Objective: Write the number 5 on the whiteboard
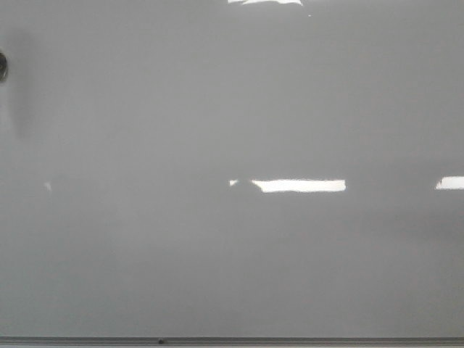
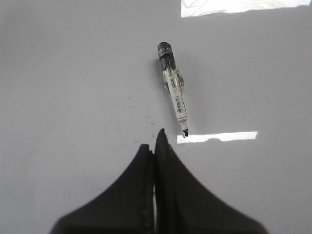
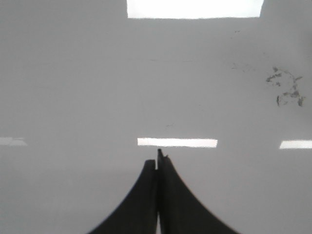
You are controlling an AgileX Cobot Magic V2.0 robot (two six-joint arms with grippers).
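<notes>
The whiteboard (image 1: 217,254) fills the front view, pale grey and glossy, with its thin grey frame edge along the bottom. No number 5 shows on it. In the left wrist view a marker (image 2: 173,87) with a black cap end, clear-and-white body and bare tip lies flat on the whiteboard (image 2: 73,73). My left gripper (image 2: 155,141) is shut and empty, its tips just short of the marker's tip. My right gripper (image 3: 157,158) is shut and empty over the bare whiteboard (image 3: 73,87). Neither gripper shows in the front view.
A dark object (image 1: 2,67) sits at the left edge of the front view with a smudgy shadow beside it. Faint smudged ink marks (image 3: 285,87) show in the right wrist view. Bright strips are light reflections (image 1: 301,185).
</notes>
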